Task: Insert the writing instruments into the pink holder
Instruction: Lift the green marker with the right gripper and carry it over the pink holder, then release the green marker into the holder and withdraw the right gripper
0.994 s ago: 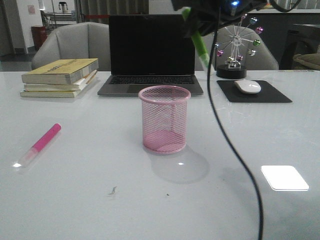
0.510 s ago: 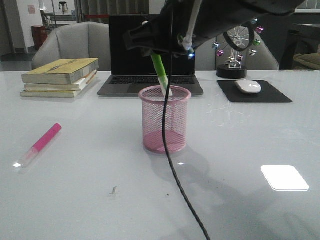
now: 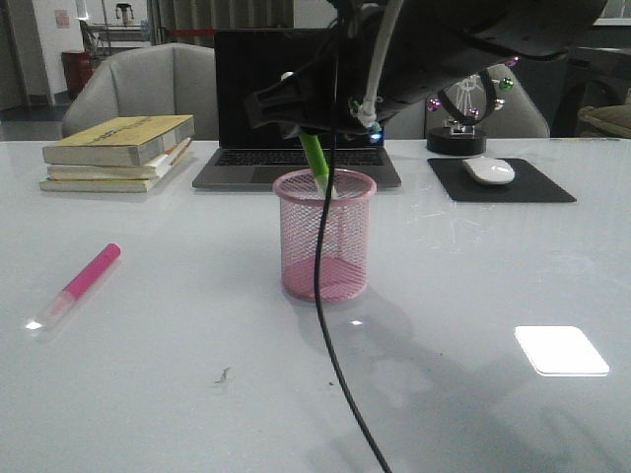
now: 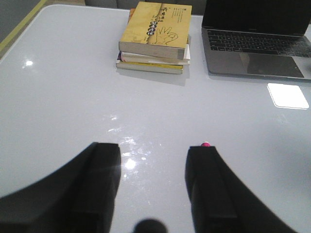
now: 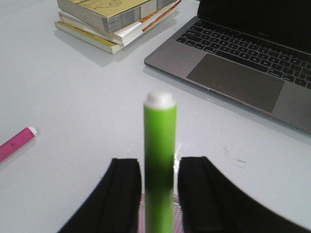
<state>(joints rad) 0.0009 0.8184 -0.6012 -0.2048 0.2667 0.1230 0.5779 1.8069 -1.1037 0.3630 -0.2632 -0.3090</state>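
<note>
The pink mesh holder (image 3: 325,246) stands upright mid-table. A lime green marker (image 3: 317,158) points down into its mouth, whitish end just inside the rim. My right gripper (image 3: 312,128) hangs right above the holder. In the right wrist view the green marker (image 5: 159,145) stands between the fingers (image 5: 127,194) with a thin gap on each side, so the right gripper (image 5: 159,162) is slightly open. The pink marker (image 3: 84,281) lies flat on the table at left. My left gripper (image 4: 153,148) is open over bare table, with the pink marker's tip (image 4: 205,144) peeking past one finger.
A stack of books (image 3: 118,148) sits back left and an open laptop (image 3: 296,99) stands behind the holder. A white mouse (image 3: 488,169) on a black pad is back right. The right arm's black cable (image 3: 320,296) hangs in front of the holder.
The right arm swung left from the back right with the green marker, stopped over the holder and then lowered a little. The marker's end has gone into the holder's mouth.
</note>
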